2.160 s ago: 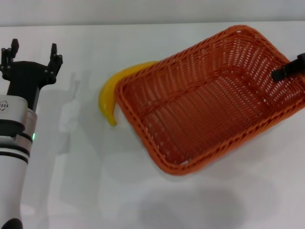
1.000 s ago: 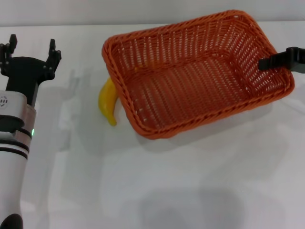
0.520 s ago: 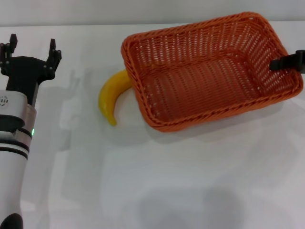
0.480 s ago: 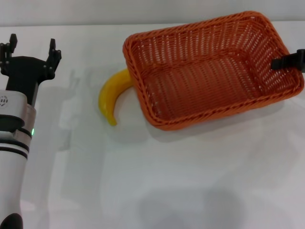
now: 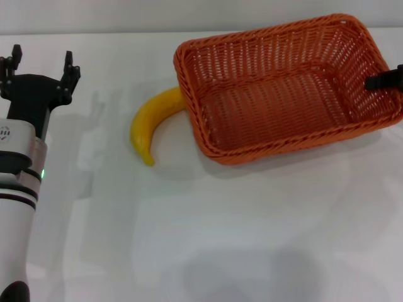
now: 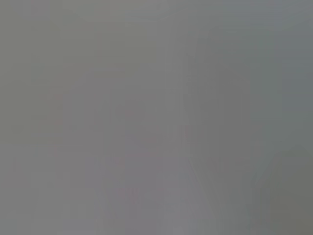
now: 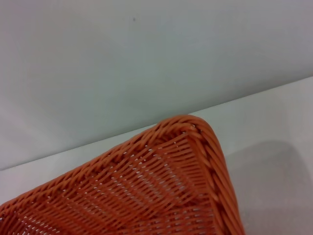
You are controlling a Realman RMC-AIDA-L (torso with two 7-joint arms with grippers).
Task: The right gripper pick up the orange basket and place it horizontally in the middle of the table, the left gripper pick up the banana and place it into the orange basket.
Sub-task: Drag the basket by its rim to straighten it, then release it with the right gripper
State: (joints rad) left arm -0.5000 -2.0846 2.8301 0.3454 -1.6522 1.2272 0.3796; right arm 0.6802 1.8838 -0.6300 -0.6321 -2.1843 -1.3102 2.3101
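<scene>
The orange basket lies lengthwise across the far right part of the white table, its open side up. One black finger of my right gripper reaches over the basket's right short rim and holds it. The right wrist view shows one braided corner of the basket close up. The yellow banana lies on the table just left of the basket, its upper end touching the basket's left wall. My left gripper hovers open at the far left, well apart from the banana. The left wrist view is plain grey.
A pale wall runs along the table's far edge right behind the basket. The basket's right end sits near the right border of the head view. My left arm's silver-white wrist fills the near left.
The basket has swung from slanted to nearly horizontal and slid right with my right gripper, uncovering more of the banana. The banana and the left arm have stayed put.
</scene>
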